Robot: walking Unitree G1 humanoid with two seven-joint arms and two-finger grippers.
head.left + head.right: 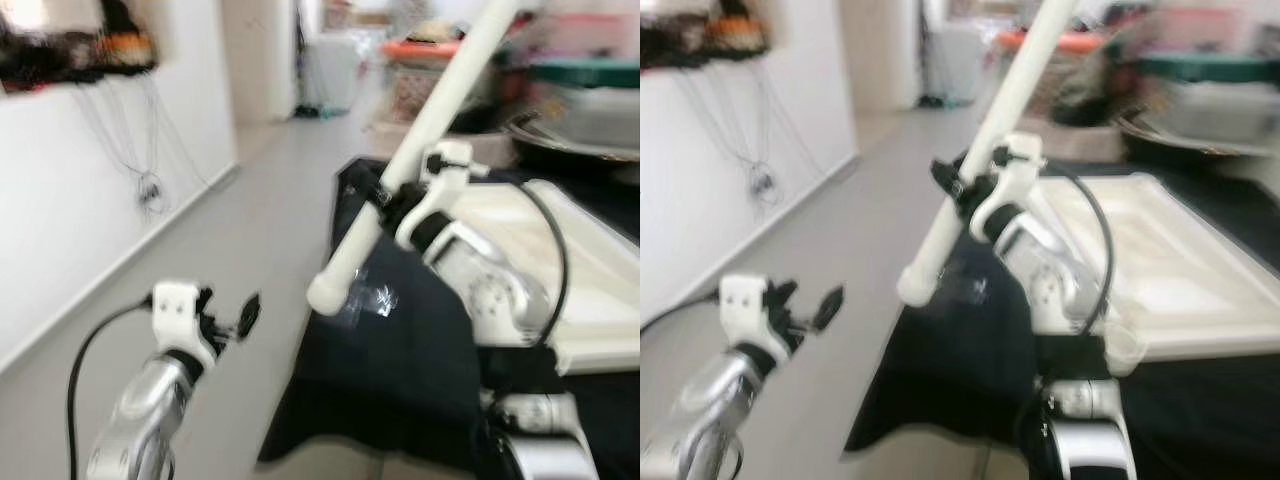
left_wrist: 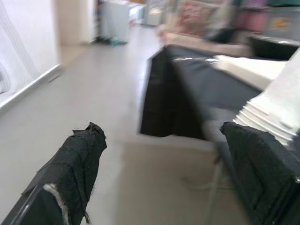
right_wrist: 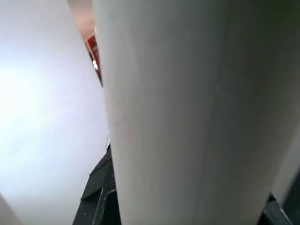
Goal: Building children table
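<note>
My right gripper [image 1: 378, 198] is shut on a long white table leg [image 1: 420, 130], held slanted above the black-covered table's left edge, its rounded lower end [image 1: 327, 291] pointing down and left. The leg's white surface [image 3: 187, 117] is pressed close up in the right wrist view. A white tabletop [image 1: 560, 270] lies flat on the black cloth to the right of the leg. My left gripper [image 1: 228, 318] hangs over the floor at lower left, open with nothing in it; its black fingers [image 2: 75, 173] stand apart in the left wrist view, the leg's threaded end [image 2: 272, 112] near one of them.
A black cloth [image 1: 390, 370] drapes over the table's left side. Grey floor [image 1: 240, 230] runs along a white wall [image 1: 70, 200] with hanging cables. Bins, a bowl and boxes [image 1: 560, 90] crowd the back right. The picture is blurred.
</note>
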